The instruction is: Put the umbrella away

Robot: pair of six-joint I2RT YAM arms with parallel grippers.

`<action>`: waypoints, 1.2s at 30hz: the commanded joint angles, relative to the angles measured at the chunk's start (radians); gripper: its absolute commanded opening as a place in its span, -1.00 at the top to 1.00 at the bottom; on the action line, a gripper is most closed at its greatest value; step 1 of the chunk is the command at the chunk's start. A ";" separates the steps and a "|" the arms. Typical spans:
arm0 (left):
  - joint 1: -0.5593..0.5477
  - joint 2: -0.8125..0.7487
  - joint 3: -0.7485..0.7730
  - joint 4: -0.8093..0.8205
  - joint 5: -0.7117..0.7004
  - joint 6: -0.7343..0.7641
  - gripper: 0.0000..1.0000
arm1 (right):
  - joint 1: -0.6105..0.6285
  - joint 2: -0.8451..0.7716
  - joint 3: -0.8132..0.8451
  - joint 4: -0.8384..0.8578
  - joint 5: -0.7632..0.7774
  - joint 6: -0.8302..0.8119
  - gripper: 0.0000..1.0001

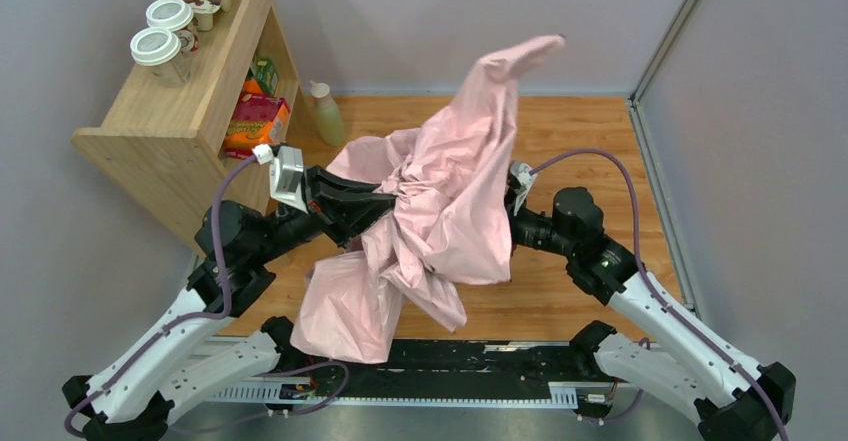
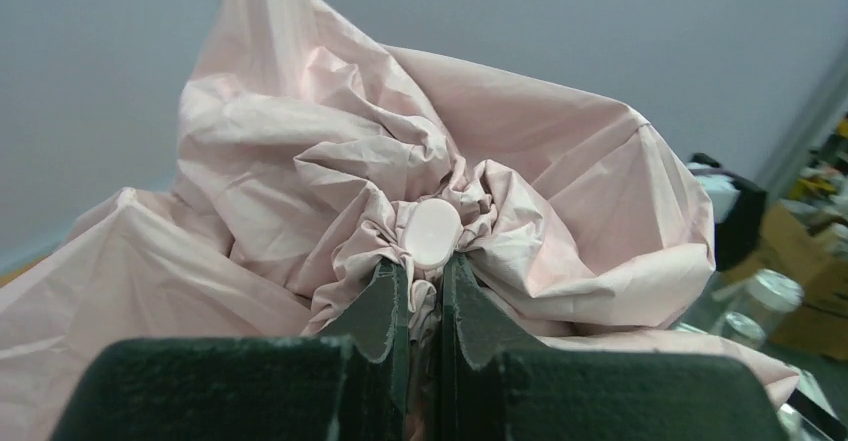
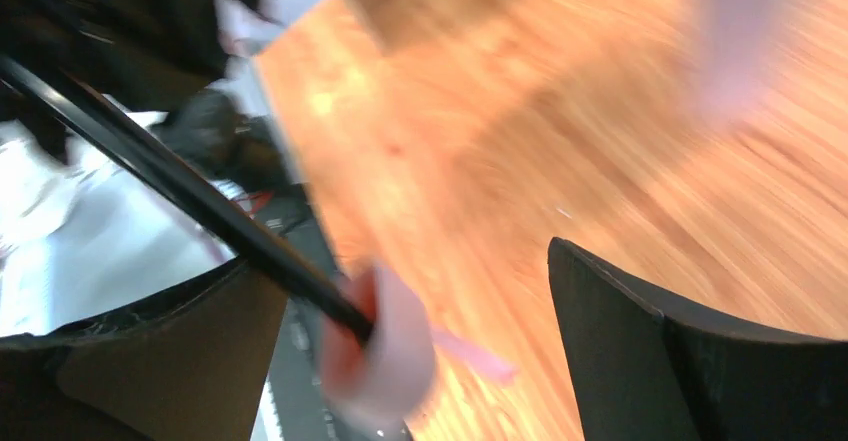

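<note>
The left gripper (image 2: 425, 279) is pinched on the gathered fabric of one pale pink folding umbrella (image 1: 455, 206), raised above the wooden table (image 1: 590, 141), just under its round pink cap (image 2: 433, 233). The right gripper (image 3: 400, 261) is spread wide — one thin black shaft (image 3: 180, 189) and a blurred pink handle (image 3: 385, 351) are seen between its jaws, contact unreadable. Beyond, two white-lidded cups (image 1: 155, 49) are set on a wooden shelf (image 1: 160, 111).
</note>
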 commanded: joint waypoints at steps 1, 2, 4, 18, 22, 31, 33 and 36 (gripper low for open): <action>-0.003 -0.087 0.075 -0.220 -0.294 0.119 1.00 | -0.036 -0.089 -0.074 -0.070 0.419 -0.006 -1.00; -0.003 -0.093 0.077 -0.236 -0.332 0.134 1.00 | -0.036 -0.122 -0.086 -0.084 0.465 -0.012 -1.00; -0.003 -0.107 0.075 -0.285 -0.387 0.174 1.00 | -0.035 -0.186 -0.106 -0.102 0.526 -0.025 -1.00; -0.003 -0.128 -0.051 -0.264 -0.321 0.447 1.00 | 0.085 -0.136 0.166 -0.170 0.059 -0.163 -0.72; -0.003 -0.136 -0.060 -0.270 -0.228 0.443 1.00 | 0.114 -0.087 0.178 -0.078 0.031 -0.120 -0.57; -0.003 -0.182 -0.091 -0.225 -0.125 0.450 1.00 | 0.361 0.120 0.199 0.027 -0.007 -0.098 0.41; -0.003 -0.187 -0.089 -0.247 -0.087 0.464 1.00 | 0.363 0.110 0.200 -0.018 -0.032 -0.103 0.20; -0.003 -0.182 -0.062 -0.320 -0.026 0.512 1.00 | 0.358 0.018 0.219 -0.145 0.130 -0.147 -0.42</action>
